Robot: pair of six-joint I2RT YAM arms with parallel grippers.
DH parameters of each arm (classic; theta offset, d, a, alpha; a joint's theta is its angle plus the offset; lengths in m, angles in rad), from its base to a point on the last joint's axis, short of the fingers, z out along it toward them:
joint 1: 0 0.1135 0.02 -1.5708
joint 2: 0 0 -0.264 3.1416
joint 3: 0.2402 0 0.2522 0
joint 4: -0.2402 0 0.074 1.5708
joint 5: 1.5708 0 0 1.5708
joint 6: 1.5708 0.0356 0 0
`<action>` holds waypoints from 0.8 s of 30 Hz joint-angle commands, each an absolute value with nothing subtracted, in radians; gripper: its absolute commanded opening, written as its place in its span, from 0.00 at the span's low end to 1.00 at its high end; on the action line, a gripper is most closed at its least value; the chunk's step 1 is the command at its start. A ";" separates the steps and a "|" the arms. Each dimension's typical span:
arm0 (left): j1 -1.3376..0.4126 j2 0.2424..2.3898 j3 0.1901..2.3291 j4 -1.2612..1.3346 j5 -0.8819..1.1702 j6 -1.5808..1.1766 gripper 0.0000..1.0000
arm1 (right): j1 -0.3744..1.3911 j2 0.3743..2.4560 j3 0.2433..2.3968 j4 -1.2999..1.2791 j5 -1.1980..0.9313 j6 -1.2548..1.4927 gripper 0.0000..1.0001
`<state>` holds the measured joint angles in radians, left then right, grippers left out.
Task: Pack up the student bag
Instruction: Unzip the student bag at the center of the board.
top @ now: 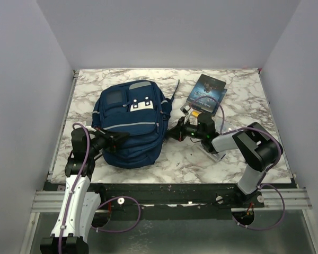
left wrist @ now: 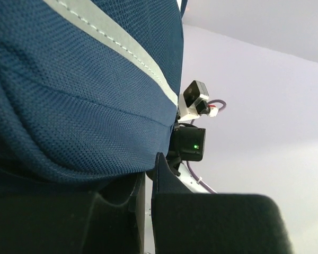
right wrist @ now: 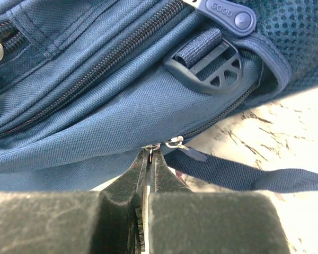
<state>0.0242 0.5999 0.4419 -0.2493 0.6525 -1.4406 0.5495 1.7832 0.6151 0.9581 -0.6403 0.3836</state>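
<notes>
On the marble table (top: 254,100) the backpack (top: 130,127) lies flat, left of centre, pockets up, and the zippers in view look closed. At its right side the right gripper (top: 170,133) is pinched onto a small zipper pull (right wrist: 150,150). At its near-left edge the left gripper (top: 122,136) is clenched against the cloth; whether fabric is caught between its fingers I cannot tell. A book (top: 208,92) lies outside the bag, to its right. Packing seems barely begun: the bag has yet to be opened and loaded.

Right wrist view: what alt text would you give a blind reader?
The right gripper is shut on a small zipper pull at the lower edge of a navy backpack that fills the view. A dark strap lies on the marble table.
</notes>
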 commanded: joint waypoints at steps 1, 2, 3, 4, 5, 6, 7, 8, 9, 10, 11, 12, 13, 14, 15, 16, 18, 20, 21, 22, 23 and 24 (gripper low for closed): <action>0.023 0.547 0.411 -0.116 0.594 -1.475 0.00 | 0.615 1.671 0.607 0.714 -0.449 0.275 0.01; 0.022 0.525 0.396 -0.107 0.567 -1.484 0.00 | 0.658 1.642 0.615 0.630 -0.379 0.236 0.01; 0.022 0.505 0.377 -0.100 0.545 -1.499 0.00 | 0.694 1.612 0.631 0.564 -0.290 0.217 0.01; 0.023 0.491 0.362 -0.085 0.523 -1.508 0.00 | 0.749 1.593 0.647 0.493 -0.226 0.205 0.01; 0.022 0.480 0.345 -0.071 0.507 -1.514 0.00 | 0.794 1.576 0.673 0.424 -0.170 0.193 0.01; 0.021 0.477 0.336 -0.058 0.499 -1.511 0.00 | 0.849 1.561 0.694 0.371 -0.121 0.184 0.01; 0.020 0.477 0.325 -0.053 0.491 -1.509 0.00 | 0.898 1.552 0.715 0.320 -0.057 0.190 0.01; 0.018 0.479 0.315 -0.050 0.486 -1.511 0.00 | 0.930 1.542 0.734 0.289 -0.026 0.213 0.01; 0.018 0.482 0.300 -0.042 0.483 -1.517 0.00 | 0.959 1.534 0.746 0.270 -0.021 0.235 0.01; 0.018 0.485 0.284 -0.027 0.482 -1.524 0.00 | 0.985 1.523 0.747 0.270 -0.025 0.257 0.01; 0.018 0.485 0.272 -0.017 0.483 -1.528 0.00 | 1.022 1.517 0.747 0.275 -0.026 0.261 0.01; 0.018 0.483 0.260 -0.012 0.481 -1.533 0.00 | 1.053 1.513 0.748 0.277 -0.020 0.258 0.01; 0.017 0.477 0.253 -0.009 0.478 -1.537 0.00 | 1.082 1.515 0.747 0.282 -0.019 0.256 0.01; 0.017 0.469 0.244 -0.008 0.475 -1.539 0.00 | 1.097 1.520 0.752 0.280 -0.010 0.260 0.01; 0.015 0.463 0.239 -0.008 0.475 -1.539 0.00 | 1.104 1.524 0.757 0.278 -0.006 0.266 0.01; 0.016 0.457 0.235 -0.008 0.478 -1.538 0.00 | 1.102 1.524 0.754 0.289 0.033 0.280 0.01; 0.012 0.445 0.227 -0.010 0.479 -1.523 0.00 | 1.101 1.503 0.744 0.310 0.138 0.252 0.00; 0.008 0.424 0.211 -0.013 0.480 -1.519 0.00 | 1.085 1.479 0.742 0.341 0.191 0.206 0.00; 0.006 0.414 0.202 -0.016 0.484 -1.518 0.00 | 1.062 1.478 0.755 0.344 0.180 0.197 0.00; 0.006 0.404 0.195 -0.023 0.491 -1.513 0.00 | 1.030 1.484 0.775 0.332 0.147 0.192 0.00; 0.004 0.397 0.190 -0.032 0.501 -1.498 0.00 | 1.005 1.494 0.798 0.323 0.122 0.184 0.00; 0.003 0.391 0.191 -0.038 0.508 -1.473 0.00 | 0.981 1.506 0.812 0.319 0.107 0.177 0.00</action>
